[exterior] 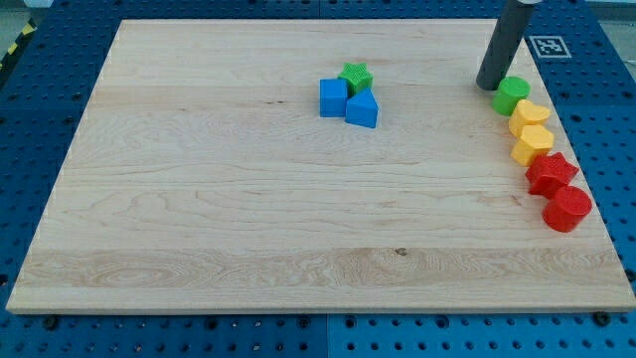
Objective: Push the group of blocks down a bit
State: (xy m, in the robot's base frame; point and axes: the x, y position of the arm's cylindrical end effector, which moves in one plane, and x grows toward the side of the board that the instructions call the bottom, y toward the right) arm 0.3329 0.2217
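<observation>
My tip (488, 86) rests on the board near the view's top right, just to the upper left of a green round block (513, 95). Below that block runs a line along the board's right edge: a yellow block (529, 116), a second yellow block (533, 143), a red star block (552, 173) and a red round block (568, 209). A second group sits near the top centre: a blue cube (333, 97), a blue wedge-like block (363, 108) and a green star block (355, 76), all touching.
The wooden board (248, 219) lies on a blue perforated table. A black-and-white marker tag (550, 46) sits off the board at the top right.
</observation>
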